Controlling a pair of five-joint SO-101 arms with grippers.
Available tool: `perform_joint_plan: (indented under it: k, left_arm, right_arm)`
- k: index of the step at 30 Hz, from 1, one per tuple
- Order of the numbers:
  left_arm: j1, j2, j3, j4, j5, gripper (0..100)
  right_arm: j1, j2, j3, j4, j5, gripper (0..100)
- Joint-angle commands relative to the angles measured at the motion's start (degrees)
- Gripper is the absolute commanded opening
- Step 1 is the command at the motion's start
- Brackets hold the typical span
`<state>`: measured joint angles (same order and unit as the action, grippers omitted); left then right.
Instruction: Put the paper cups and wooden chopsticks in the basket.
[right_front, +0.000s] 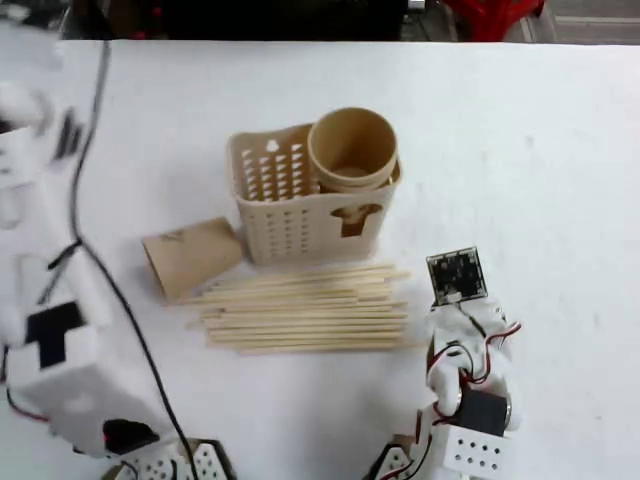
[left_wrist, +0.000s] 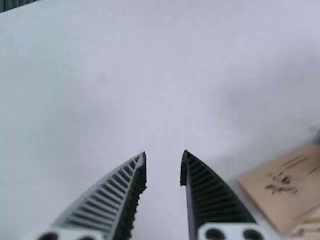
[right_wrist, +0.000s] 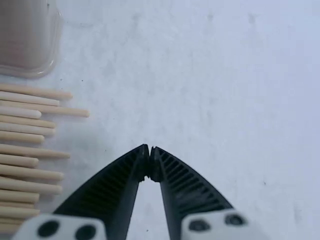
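Observation:
A beige slotted basket stands mid-table with a stack of paper cups upright inside it. Another paper cup lies on its side just left of the basket. Several wooden chopsticks lie in a loose bundle in front of the basket. My left gripper hovers open over bare table, with the lying cup off to one side of it. My right gripper is shut on nothing, beside the chopstick ends and near the basket's corner.
The right arm sits at the front right, just right of the chopsticks. The left arm and its black cable take up the left edge. The white table stretches to the right and behind the basket.

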<state>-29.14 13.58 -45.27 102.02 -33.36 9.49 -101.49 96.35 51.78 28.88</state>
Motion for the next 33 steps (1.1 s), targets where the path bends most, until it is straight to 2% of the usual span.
perform_joint_plan:
  k: [1,3,6,12,17,20,22,33]
  left_arm:
    - [-6.64,-7.78,15.74,-3.6,-13.71,14]
    - [-9.63,-11.74,26.73,-10.46,-17.58,14]
    - [-13.05,-19.3,45.27,-25.41,-21.45,14]
    - [-13.67,-37.14,80.88,-56.26,-26.99,14]
    - [-10.24,-48.4,99.43,-72.35,-27.34,27]
    - [-5.93,-51.3,105.49,-75.96,-30.15,28]
    - [-2.77,-51.65,106.99,-76.4,-29.1,28]
    - [10.86,-51.65,107.08,-76.66,-27.52,28]
  right_arm:
    - [-0.75,0.48,0.53,-1.01,0.79,2.0]
    - [-0.75,0.48,0.53,-1.01,0.79,2.0]
    - [-0.84,0.48,0.53,-1.01,0.79,2.1]
    - [-2.51,0.75,0.53,-0.92,0.79,2.1]
    - [-2.33,0.66,0.53,-0.92,0.79,2.1]
    - [-2.33,0.57,0.53,-0.92,0.79,2.1]
    - [-2.33,0.57,0.53,-0.92,0.88,2.1]
    - [-2.42,0.75,0.53,-0.92,2.9,1.8]
